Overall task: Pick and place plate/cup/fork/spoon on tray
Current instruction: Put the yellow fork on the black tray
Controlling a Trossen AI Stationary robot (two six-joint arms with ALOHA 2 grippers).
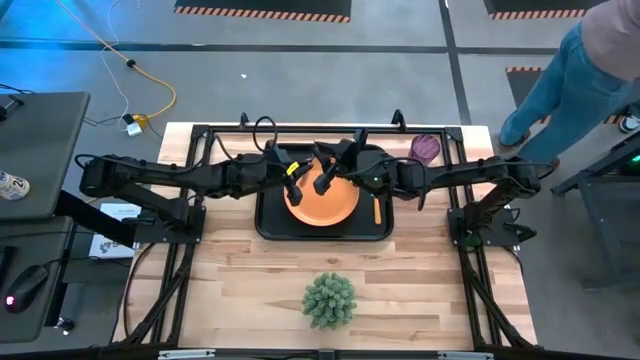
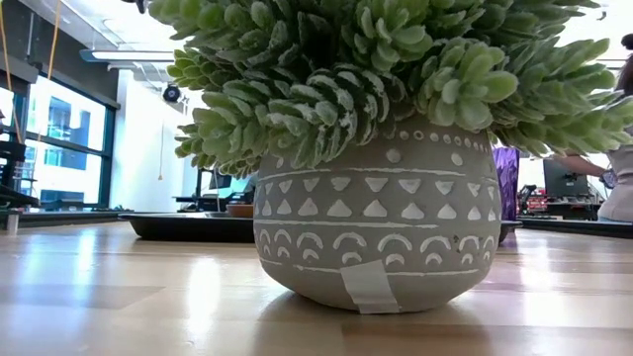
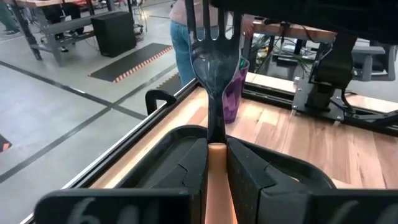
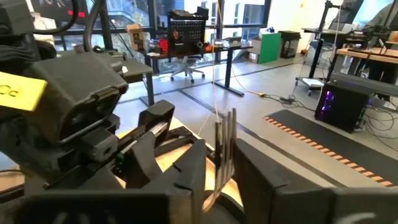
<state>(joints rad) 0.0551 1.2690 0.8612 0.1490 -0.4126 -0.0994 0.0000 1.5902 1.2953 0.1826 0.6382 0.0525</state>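
The orange plate (image 1: 322, 205) lies on the black tray (image 1: 270, 225), and the spoon (image 1: 377, 208) lies on the tray to the plate's right. The purple cup (image 1: 425, 148) stands on the table beyond the tray's far right corner. Both grippers meet above the plate. My left gripper (image 1: 297, 180) is shut on the fork (image 3: 214, 56), whose tines point away and upward. My right gripper (image 1: 325, 178) is open by a narrow gap. Its fingers stand on either side of the fork's tines (image 4: 226, 143); I cannot tell whether they touch. My left gripper pinches the fork's orange-tan handle (image 3: 216, 163) between its two fingers. The fingers lie along the fork, coming from the table's left side. The fork is lifted clear above the plate, and its neck and black tines stick out past the fingertips toward the far right.
A spiky green plant in a grey patterned pot (image 1: 329, 300) stands near the table's near edge and fills the low view (image 2: 376, 227). A person in jeans (image 1: 560, 70) stands beyond the far right corner. Bare wood lies left and right of the tray.
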